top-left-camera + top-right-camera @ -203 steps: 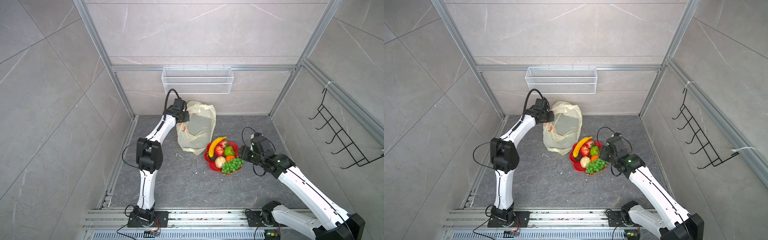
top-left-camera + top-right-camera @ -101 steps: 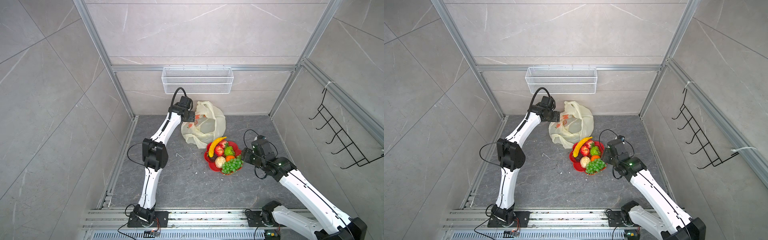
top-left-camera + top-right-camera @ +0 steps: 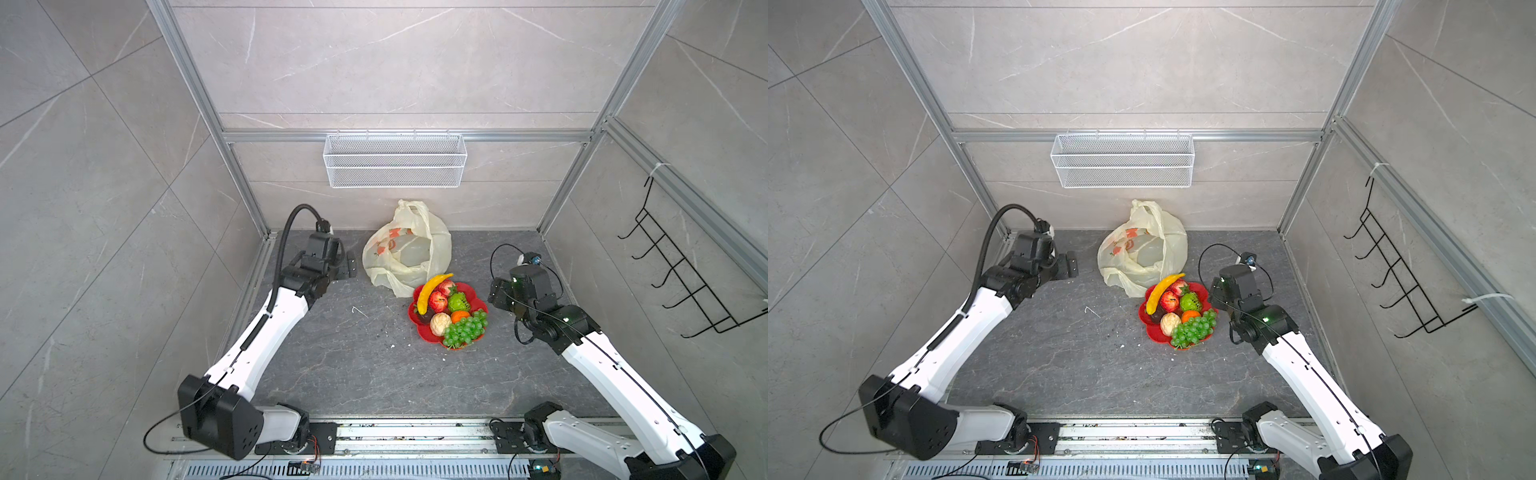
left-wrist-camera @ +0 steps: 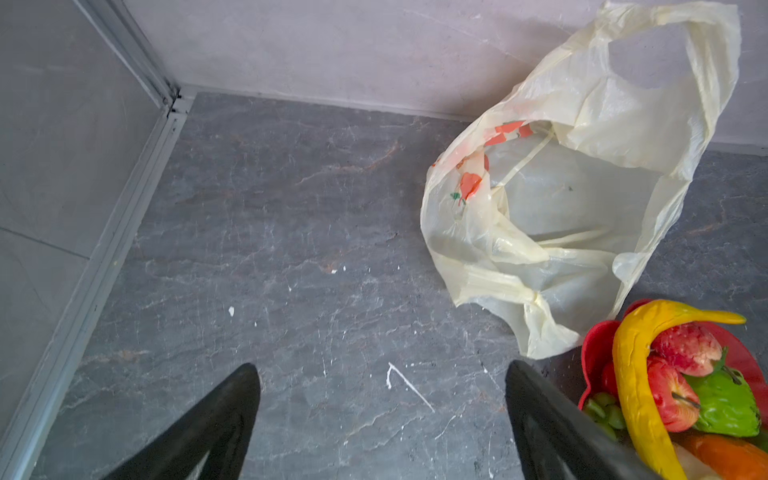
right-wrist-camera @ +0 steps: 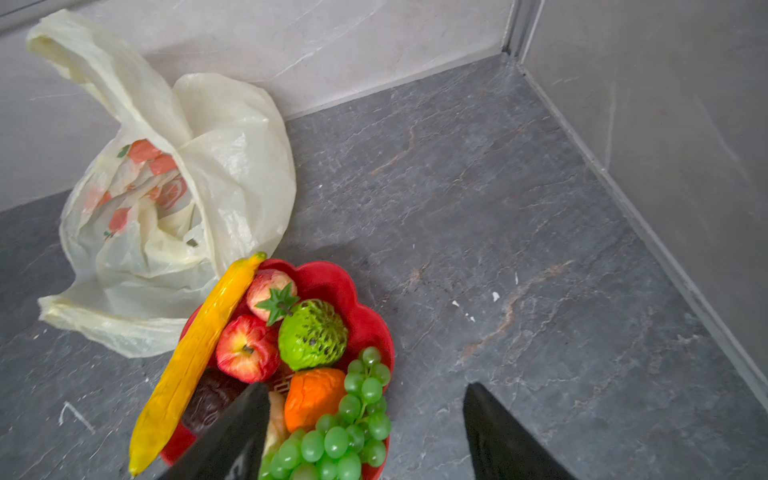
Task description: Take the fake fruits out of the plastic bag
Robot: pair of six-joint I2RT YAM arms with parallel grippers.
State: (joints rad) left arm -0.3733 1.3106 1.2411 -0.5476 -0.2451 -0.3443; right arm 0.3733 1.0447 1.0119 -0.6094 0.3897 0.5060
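Both claws were spread and empty: left claw [image 4: 382, 368] over bare counter [image 3: 353, 365], right claw [image 5: 368, 386] beside the plate [image 3: 475, 291]. At centre frame the fruits [image 3: 451, 316] filled the plate, with the bag [image 3: 407, 253] slumped just above.

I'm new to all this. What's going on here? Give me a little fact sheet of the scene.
Bag: plastic bag lies crumpled by the back wall, no fruit visible inside
Fruit: fake fruits piled on the red plate, right beside the bag
Left: left gripper open, empty
Right: right gripper open, empty, next to the plate
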